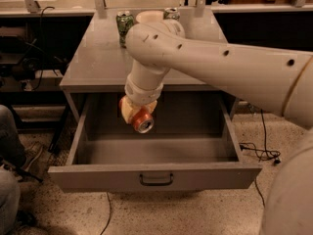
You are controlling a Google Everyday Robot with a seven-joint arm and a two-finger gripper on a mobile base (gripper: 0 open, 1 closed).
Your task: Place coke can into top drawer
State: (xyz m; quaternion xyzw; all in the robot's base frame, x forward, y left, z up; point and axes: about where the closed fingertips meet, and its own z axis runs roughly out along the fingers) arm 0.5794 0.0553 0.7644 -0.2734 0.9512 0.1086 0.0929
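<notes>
A speckled floor runs under a grey bench (98, 67) that stands against dark shelving. At the far left edge a seated person's leg (9, 180) shows, well apart from the work.

On the bench top near its back edge stands a green can (123, 26). To its right is a pale round object (149, 16), then a second can (171, 13), partly hidden by the arm. All of these sit clear of the drawer, so none should hinder the placing.

The top drawer (205, 176) is pulled fully out, its floor bare and its dark handle (156, 180) facing the camera. That leaves a wide opening to lower into.

The arm (220, 67) reaches in from the right, bends over the bench top and turns down past its front edge. The pincer (138, 117) hangs over the left-centre of the drawer, near the back. It is closed on the coke can (143, 124), which lies tilted with one silver end towards the camera. The can looks to be above the drawer floor and not touching it, so I judge the lowering and release are not yet done.

At the right a cable (261, 153) trails on the floor.
</notes>
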